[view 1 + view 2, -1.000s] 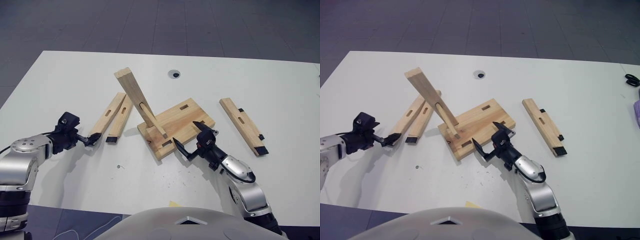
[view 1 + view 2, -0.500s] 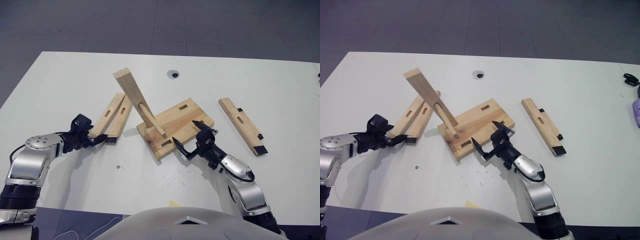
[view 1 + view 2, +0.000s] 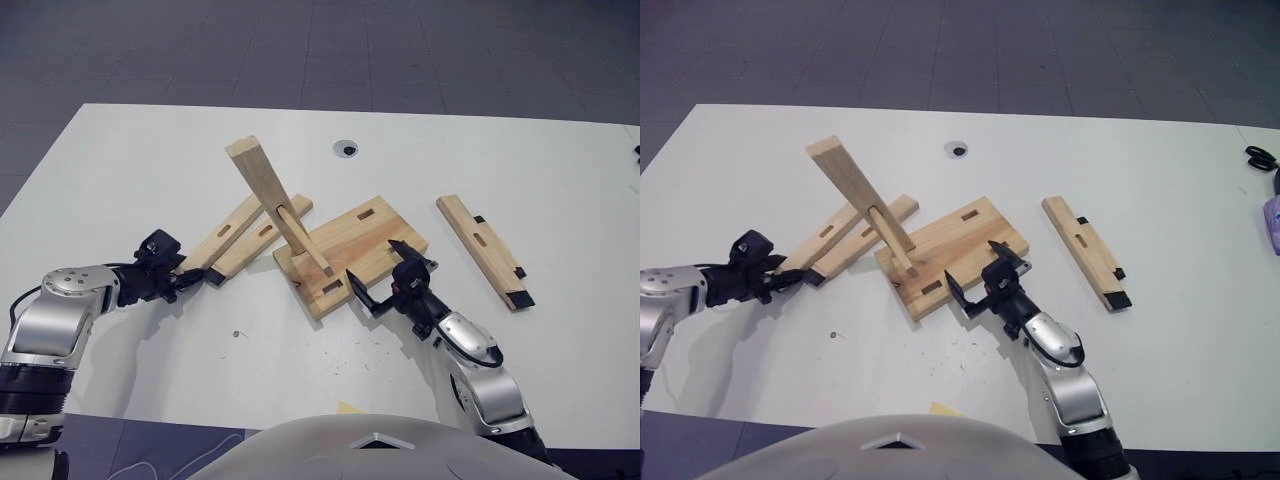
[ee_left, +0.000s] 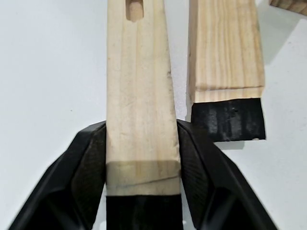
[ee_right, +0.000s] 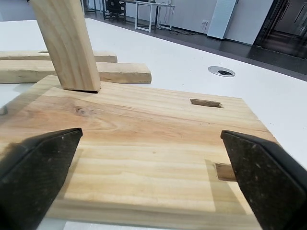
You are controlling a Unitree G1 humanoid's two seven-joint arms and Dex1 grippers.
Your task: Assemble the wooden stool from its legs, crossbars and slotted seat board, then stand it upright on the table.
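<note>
Right, my left gripper (image 3: pixel 190 279) pinches the dark end of the outer leg (image 3: pixel 228 232), which lies left of the seat board (image 3: pixel 365 245) beside a second leg (image 3: pixel 270 228). A tilted leg (image 3: pixel 268 190) stands in the board's slot. My right gripper (image 3: pixel 372 265), fingers spread, sits at its near edge. A fourth leg (image 3: pixel 485 248) lies right.

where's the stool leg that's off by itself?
In the head views the lone leg lies flat on the table at the robot's right, apart from the seat board and right of the right gripper.
</note>
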